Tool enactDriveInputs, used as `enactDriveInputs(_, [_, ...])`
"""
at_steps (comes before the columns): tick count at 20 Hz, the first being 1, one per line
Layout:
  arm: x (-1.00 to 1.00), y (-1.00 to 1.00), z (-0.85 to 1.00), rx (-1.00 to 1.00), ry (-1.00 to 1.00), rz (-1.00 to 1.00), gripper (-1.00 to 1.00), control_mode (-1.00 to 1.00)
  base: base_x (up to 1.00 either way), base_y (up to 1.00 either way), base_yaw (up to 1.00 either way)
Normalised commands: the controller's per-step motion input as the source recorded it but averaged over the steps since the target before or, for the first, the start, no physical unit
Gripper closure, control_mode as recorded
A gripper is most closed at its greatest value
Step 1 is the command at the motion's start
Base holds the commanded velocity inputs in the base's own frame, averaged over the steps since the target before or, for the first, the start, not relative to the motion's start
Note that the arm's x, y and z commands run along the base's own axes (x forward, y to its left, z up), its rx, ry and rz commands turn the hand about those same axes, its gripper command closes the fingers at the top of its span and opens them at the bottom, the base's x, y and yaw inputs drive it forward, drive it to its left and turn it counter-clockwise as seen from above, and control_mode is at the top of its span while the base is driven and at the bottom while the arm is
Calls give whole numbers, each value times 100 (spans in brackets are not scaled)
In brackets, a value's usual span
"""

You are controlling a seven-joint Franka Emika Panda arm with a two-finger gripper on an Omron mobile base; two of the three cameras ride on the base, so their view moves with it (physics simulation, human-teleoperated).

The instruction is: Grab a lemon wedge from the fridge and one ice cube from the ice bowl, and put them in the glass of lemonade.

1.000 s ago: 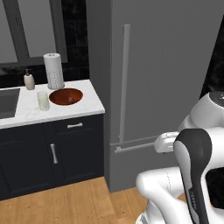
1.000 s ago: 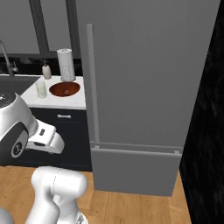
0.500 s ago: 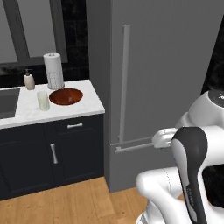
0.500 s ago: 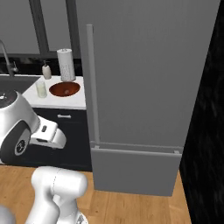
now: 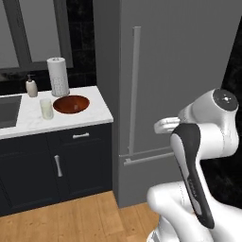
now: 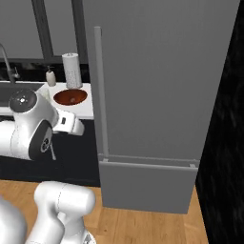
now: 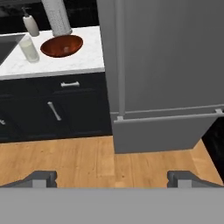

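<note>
The gripper [image 7: 112,177] is standing wide open and empty, its two small dark fingertips [image 7: 43,177] spread far apart over pale wooden floorboards. Ahead of it, slightly right, the fridge [image 7: 166,57] is standing shut: a tall slab of matte grey, with a long straight bar handle [image 7: 119,57] running down its left edge and a horizontal bar across the lower drawer. Ahead and to the left, well apart from the gripper, a white marbled counter [image 7: 87,57] is sitting on dark navy cabinets with small metal pulls. On it the bowl [image 7: 61,46], wide, shallow and glossy reddish-brown, is lying just right of the glass [image 7: 29,49], a clear straight-sided tumbler of pale liquid. Behind them are a speckled white paper-towel roll [image 7: 56,16] and a beige pump bottle [image 7: 30,25]. The lemon wedge cannot be made out.
</note>
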Motion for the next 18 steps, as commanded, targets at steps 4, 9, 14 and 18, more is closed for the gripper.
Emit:
enactDriveInputs(4, [100, 0, 21, 7, 0, 0, -100, -100, 0, 0, 0])
enactDriveInputs(9, [100, 0, 23, 5, 0, 0, -100, -100, 0, 0, 0])
enactDriveInputs(14, [98, 0, 10, 1, 0, 0, -100, -100, 0, 0, 0])
enactDriveInputs(18, [90, 0, 1, 0, 0, 0, -100, -100, 0, 0, 0])
